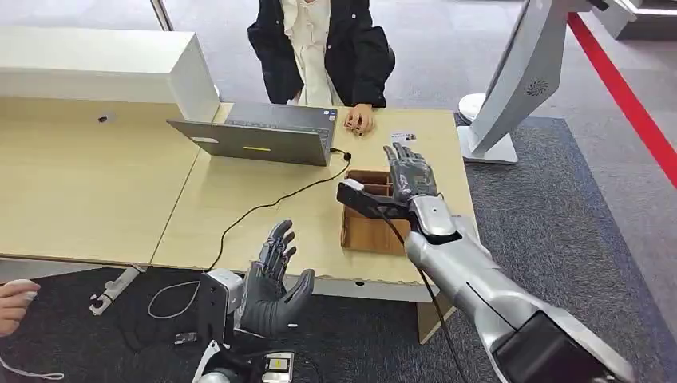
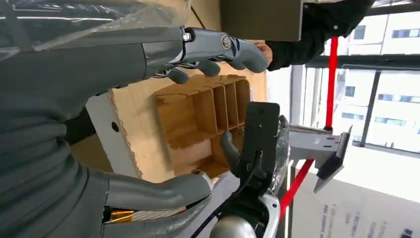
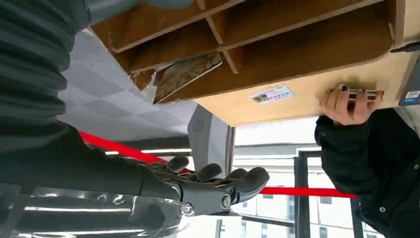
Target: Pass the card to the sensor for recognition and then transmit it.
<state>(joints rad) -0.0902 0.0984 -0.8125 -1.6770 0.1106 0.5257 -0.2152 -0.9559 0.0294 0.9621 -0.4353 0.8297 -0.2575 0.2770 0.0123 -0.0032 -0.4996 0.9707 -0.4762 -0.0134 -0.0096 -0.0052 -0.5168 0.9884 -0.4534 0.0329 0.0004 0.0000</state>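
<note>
right hand: we are seeing the right hand (image 1: 413, 174) hovering over the far end of the wooden divided box (image 1: 369, 231), fingers straight and spread, holding nothing.
left hand: the left hand (image 1: 275, 281) is hanging off the near table edge, well short of the box, fingers apart, gripping nothing (palm turned inward).
card in box: the right wrist view is showing no card in the box directly under the right hand.
card on table: a small card (image 1: 403, 138) is lying flat on the tabletop (image 1: 263, 231), just beyond the right hand's fingertips, long axis running across the hand's reach.
nearer hand: we are judging the right hand far closer to the table card; whether that is the card the task means, we cannot tell.
sensor: none we can identify.
person: a person's hand (image 1: 358, 120) is resting beside the laptop (image 1: 259, 134), beyond the right hand.
writing: print on the table card is too small to read; laptop stickers unreadable.
</note>
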